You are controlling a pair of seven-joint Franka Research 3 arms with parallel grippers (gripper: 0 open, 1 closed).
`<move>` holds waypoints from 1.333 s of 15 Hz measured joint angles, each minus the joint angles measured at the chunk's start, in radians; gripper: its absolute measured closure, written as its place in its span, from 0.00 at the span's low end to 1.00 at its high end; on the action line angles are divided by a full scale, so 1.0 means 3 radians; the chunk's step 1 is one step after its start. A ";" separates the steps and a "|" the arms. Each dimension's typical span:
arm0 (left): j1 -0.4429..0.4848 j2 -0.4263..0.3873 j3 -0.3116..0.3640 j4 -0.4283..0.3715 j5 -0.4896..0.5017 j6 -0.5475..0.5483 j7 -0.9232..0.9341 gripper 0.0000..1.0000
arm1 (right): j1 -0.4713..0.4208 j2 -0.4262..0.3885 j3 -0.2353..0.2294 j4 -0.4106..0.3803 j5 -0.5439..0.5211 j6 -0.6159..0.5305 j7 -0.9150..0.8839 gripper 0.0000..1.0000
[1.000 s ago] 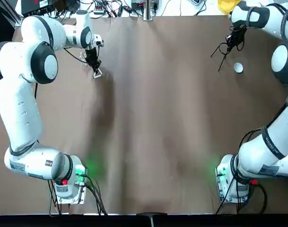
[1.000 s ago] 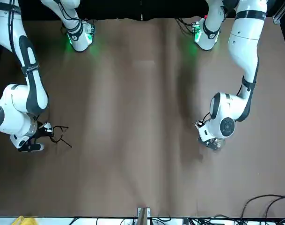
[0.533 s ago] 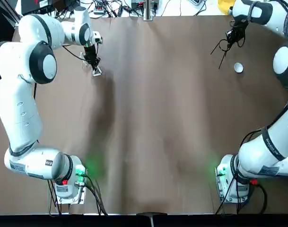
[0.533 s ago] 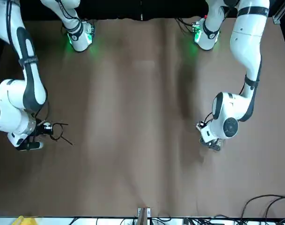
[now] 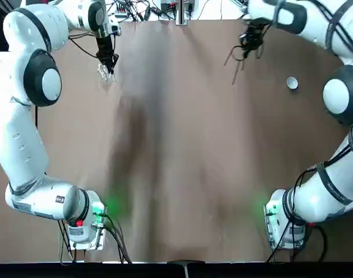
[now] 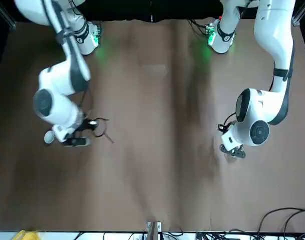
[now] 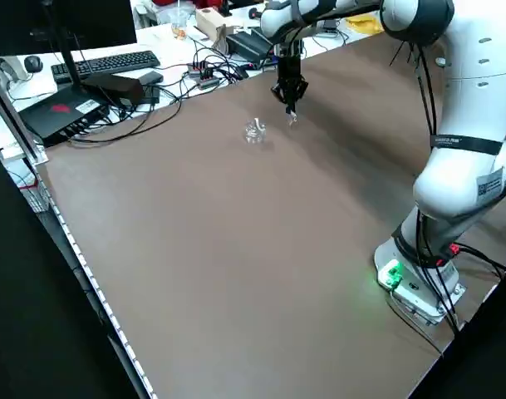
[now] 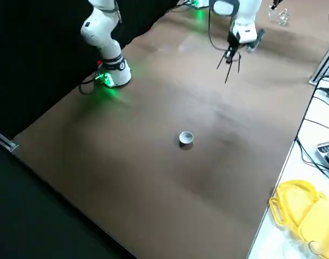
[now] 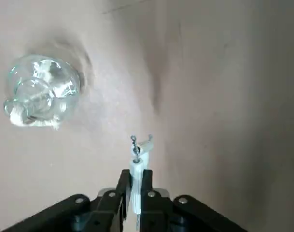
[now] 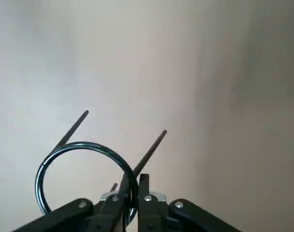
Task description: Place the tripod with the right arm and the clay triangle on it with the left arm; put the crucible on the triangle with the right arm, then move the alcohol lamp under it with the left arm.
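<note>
The tripod (image 5: pixel 240 51), a black wire ring with long legs, hangs above the table at the far right of centre, and my right gripper (image 5: pixel 253 36) is shut on its ring (image 10: pixel 84 166). On the cloth to the right lies the small white crucible (image 5: pixel 292 83), also seen in the right side view (image 8: pixel 186 138). At the far left my left gripper (image 5: pixel 107 62) is shut on the white clay triangle (image 9: pixel 138 153), held edge-on above the table. The clear glass alcohol lamp (image 9: pixel 40 92) stands just beside it (image 7: pixel 254 131).
Brown cloth covers the table (image 5: pixel 182 156). Cables, a keyboard (image 7: pixel 103 63) and boxes lie beyond the far edge. A yellow object (image 8: pixel 302 208) sits off the table at the right corner. Both arm bases glow green at the near edge.
My right gripper has carried the tripod well to the left, away from the crucible. My left gripper has risen with the clay triangle and drifted slightly toward the far edge.
</note>
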 joint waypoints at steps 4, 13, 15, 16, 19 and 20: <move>-0.0001 -0.0158 -0.0067 0.0029 -0.0285 -0.0031 -0.0248 0.87 | 0.0426 0.0012 -0.0003 0.0050 0.0217 0.0047 0.0322 0.92; 0.0009 -0.0563 -0.0072 0.0086 -0.1159 -0.0058 -0.0712 0.87 | 0.1173 0.0913 -0.0004 0.0994 0.0256 0.0394 0.1218 0.92; 0.0006 -0.0608 -0.0077 0.0087 -0.1321 -0.0068 -0.0803 0.87 | 0.1248 0.1018 -0.0004 0.1032 0.0257 0.0606 0.1345 0.92; 0.0002 -0.0613 -0.0080 0.0086 -0.1400 -0.0069 -0.0832 0.87 | 0.1279 0.1058 -0.0005 0.1042 0.0257 0.0649 0.1386 0.92; -0.0034 -0.0611 -0.0082 0.0084 -0.1508 -0.0069 -0.0901 0.87 | 0.1324 0.1126 -0.0006 0.1056 0.0256 0.0688 0.1409 0.92; -0.0044 -0.0611 -0.0086 0.0082 -0.1513 -0.0069 -0.0942 0.87 | 0.1325 0.1136 -0.0007 0.1057 0.0256 0.0688 0.1408 0.92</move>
